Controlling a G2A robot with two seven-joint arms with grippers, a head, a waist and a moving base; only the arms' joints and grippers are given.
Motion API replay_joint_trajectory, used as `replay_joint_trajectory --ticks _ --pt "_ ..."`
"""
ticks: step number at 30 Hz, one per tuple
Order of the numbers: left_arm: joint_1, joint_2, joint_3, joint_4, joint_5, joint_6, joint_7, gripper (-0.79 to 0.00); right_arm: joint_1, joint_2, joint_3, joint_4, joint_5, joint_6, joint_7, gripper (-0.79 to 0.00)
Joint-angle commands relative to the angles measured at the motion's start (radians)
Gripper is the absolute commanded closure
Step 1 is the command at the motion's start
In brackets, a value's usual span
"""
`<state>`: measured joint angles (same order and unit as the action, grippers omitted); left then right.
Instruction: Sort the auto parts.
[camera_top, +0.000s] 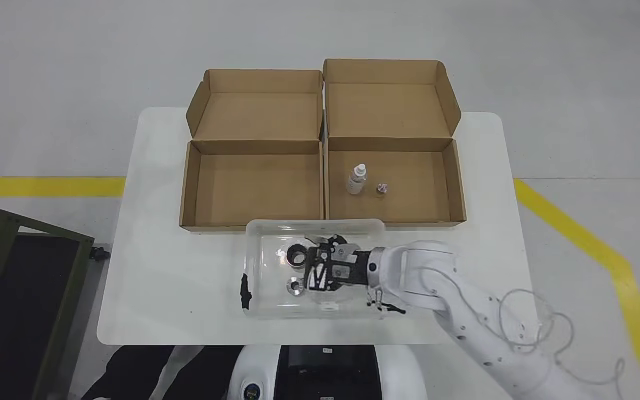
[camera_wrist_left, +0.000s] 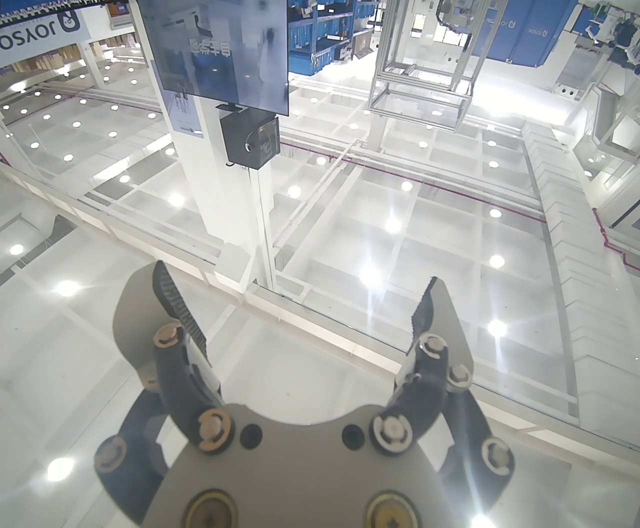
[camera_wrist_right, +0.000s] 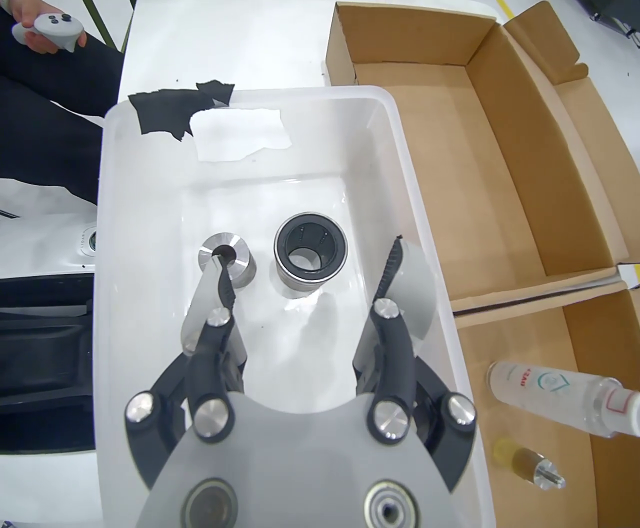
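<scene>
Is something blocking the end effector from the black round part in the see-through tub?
Nothing visible is in the way. The right end effector is open above the see-through tub, and the black round part stands on the tub floor, beyond its fingertips. The silver part sits beside it.

Upright, side by side in the clear plastic bin (camera_wrist_right: 417, 200) — a silver metal bushing (camera_wrist_right: 242, 260), a black-cored steel bearing (camera_wrist_right: 306, 284).

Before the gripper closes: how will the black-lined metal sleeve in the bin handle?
The sleeve looks like steel: probably stiff and heavy for its size. Its polished wall may slip when gripped. Standing on end, it should slide on the glossy bin floor; tipped, it would likely roll.
</scene>
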<state>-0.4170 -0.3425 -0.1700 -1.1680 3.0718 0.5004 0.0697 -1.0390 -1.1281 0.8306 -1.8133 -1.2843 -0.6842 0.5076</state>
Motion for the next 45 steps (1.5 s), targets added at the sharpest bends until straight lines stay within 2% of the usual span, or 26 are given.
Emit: replay_joint_trajectory --ticks 1,11,20,23,28,35,41,42,45 --pt "0.0 0.0 0.0 0.0 0.0 0.0 0.0 -0.785 0.011 -0.005 -0.014 0.013 -0.002 0.006 -0.002 -0.554" --pt "0.0 0.0 0.0 0.0 0.0 0.0 0.0 -0.785 0.061 -0.033 -0.072 0.095 -0.015 0.036 -0.036 -0.57" --pt "0.0 0.0 0.0 0.0 0.0 0.0 0.0 -0.785 0.098 -0.055 -0.104 0.166 -0.015 0.051 -0.059 -0.548" --pt "0.0 0.0 0.0 0.0 0.0 0.0 0.0 -0.785 0.108 -0.062 -0.113 0.185 -0.016 0.055 -0.06 -0.52" --pt "0.0 0.0 0.0 0.0 0.0 0.0 0.0 -0.785 0.122 -0.072 -0.125 0.212 -0.015 0.053 -0.061 -0.425" --pt "0.0 0.0 0.0 0.0 0.0 0.0 0.0 -0.785 0.135 -0.084 -0.14 0.241 -0.013 0.044 -0.053 -0.416" --pt "0.0 0.0 0.0 0.0 0.0 0.0 0.0 -0.785 0.145 -0.094 -0.149 0.262 -0.007 0.036 -0.053 -0.376" --pt "0.0 0.0 0.0 0.0 0.0 0.0 0.0 -0.785 0.146 -0.095 -0.15 0.265 -0.003 0.032 -0.053 -0.351" --pt "0.0 0.0 0.0 0.0 0.0 0.0 0.0 -0.785 0.151 -0.099 -0.151 0.273 0.007 0.019 -0.056 -0.172"
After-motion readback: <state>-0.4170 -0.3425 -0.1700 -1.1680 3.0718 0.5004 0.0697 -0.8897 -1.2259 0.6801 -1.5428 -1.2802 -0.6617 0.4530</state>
